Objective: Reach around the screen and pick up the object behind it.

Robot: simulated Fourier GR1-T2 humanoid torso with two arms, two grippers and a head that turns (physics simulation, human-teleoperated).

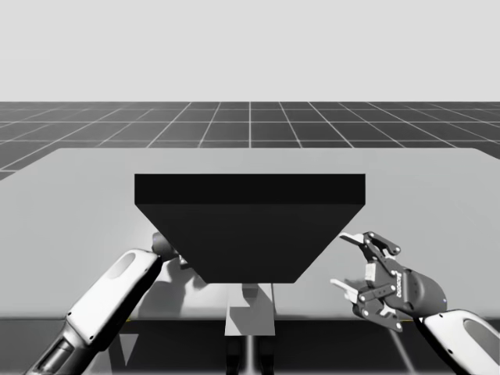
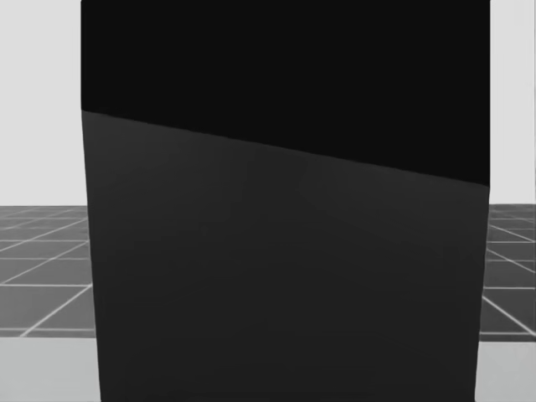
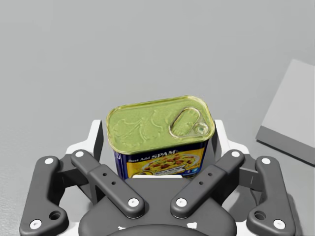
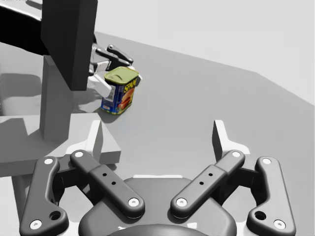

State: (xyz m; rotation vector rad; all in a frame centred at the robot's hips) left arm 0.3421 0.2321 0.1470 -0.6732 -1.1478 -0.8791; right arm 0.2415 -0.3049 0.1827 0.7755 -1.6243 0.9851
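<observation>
Setting: grey table (image 1: 437,203) on a dark gridded floor, pale backdrop.
Item 1, screen (image 1: 250,226): black panel on a grey stand (image 1: 250,308), mid-table.
Item 2, can (image 3: 160,123): rectangular; yellow-green lid with pull tab; blue-and-yellow sides; upright on the table behind the screen, toward its 9 o'clock edge.
Item 3, left claw (image 3: 157,140): left arm (image 1: 109,301) passes the screen at its 8 o'clock; fingers spread wide, one at the can's 3 o'clock, one at its 9; close against it, not seen to clamp.
Item 4, right claw (image 4: 157,137): agape, holding nothing; at the screen's 4 o'clock; can well ahead at its 11 o'clock.
Progress, as judged: reach-around done, left claw placed about the can; closing and lifting remain.
</observation>
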